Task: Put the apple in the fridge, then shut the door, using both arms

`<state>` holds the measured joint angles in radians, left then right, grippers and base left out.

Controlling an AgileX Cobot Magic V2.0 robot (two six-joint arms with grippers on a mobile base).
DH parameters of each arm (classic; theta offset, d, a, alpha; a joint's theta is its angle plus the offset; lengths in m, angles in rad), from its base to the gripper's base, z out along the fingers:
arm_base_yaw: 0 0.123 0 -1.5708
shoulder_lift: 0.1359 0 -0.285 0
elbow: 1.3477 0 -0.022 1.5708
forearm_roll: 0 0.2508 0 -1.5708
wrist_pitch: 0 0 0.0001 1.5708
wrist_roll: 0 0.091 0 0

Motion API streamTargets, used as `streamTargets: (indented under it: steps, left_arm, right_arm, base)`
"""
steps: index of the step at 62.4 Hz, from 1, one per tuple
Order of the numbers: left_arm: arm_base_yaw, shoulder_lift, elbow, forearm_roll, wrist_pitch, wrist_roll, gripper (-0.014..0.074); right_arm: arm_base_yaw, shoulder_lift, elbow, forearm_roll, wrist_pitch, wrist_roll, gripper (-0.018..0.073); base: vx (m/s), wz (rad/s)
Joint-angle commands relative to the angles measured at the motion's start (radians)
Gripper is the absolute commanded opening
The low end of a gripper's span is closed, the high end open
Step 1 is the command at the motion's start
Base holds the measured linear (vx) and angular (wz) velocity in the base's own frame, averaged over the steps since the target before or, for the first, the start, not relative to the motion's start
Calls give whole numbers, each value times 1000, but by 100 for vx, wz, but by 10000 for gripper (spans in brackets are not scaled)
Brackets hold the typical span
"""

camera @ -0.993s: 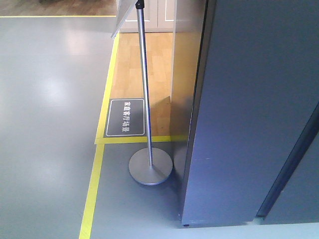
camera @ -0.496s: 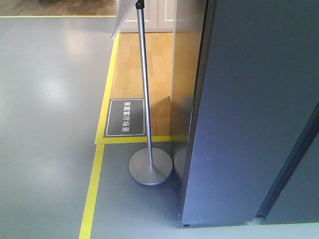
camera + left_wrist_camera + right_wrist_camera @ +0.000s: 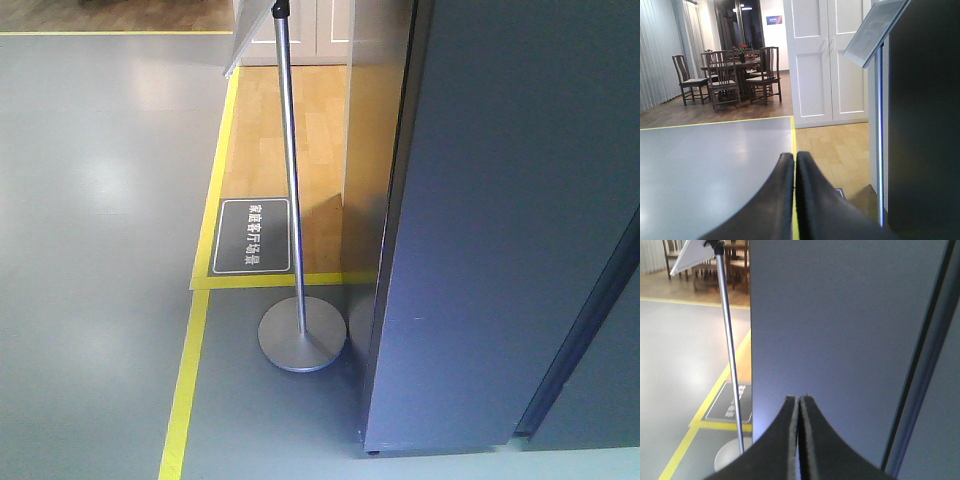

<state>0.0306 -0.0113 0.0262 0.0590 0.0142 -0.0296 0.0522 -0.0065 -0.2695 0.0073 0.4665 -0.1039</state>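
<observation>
While both grippers, left gripper (image 3: 794,165) and right gripper (image 3: 800,407), have jaws pressed together and empty, the apple is not in view; the fridge (image 3: 500,220) presents only a dark outer face. Judged step: approach. Next: locate the apple

left pincer (image 3: 795,162) jaws pressed together; right pincer (image 3: 800,402) likewise, empty.

I am seeing the tall dark grey fridge (image 3: 500,220) blocking everything ahead and to the right. A slim metal sign stand with a round base (image 3: 302,334) is standing just beside its left edge, narrowing that gap. Open grey floor (image 3: 100,250) is lying wide to the left, free for passing.
</observation>
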Motion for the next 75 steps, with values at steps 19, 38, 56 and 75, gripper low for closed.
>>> streamTargets:
  steps: [19,38,56,75]
  left_arm:
    - [2,-15,21,-9,-69,-2,-6]
    - [2,-15,21,-9,-69,-2,-6]
    - [2,-15,21,-9,-69,-2,-6]
    - [2,-15,21,-9,-69,-2,-6]
  right_arm:
    - [-14,-23,282,2,-480,2,-3]
    - [-31,-23,312,30,-467,14,-3]
    - [-29,-21,311,30,-458,15,-3]
    - [-29,-21,311,35,-467,30,-3]
  base:
    - [0,0]
    - [0,0]
    - [0,0]
    - [0,0]
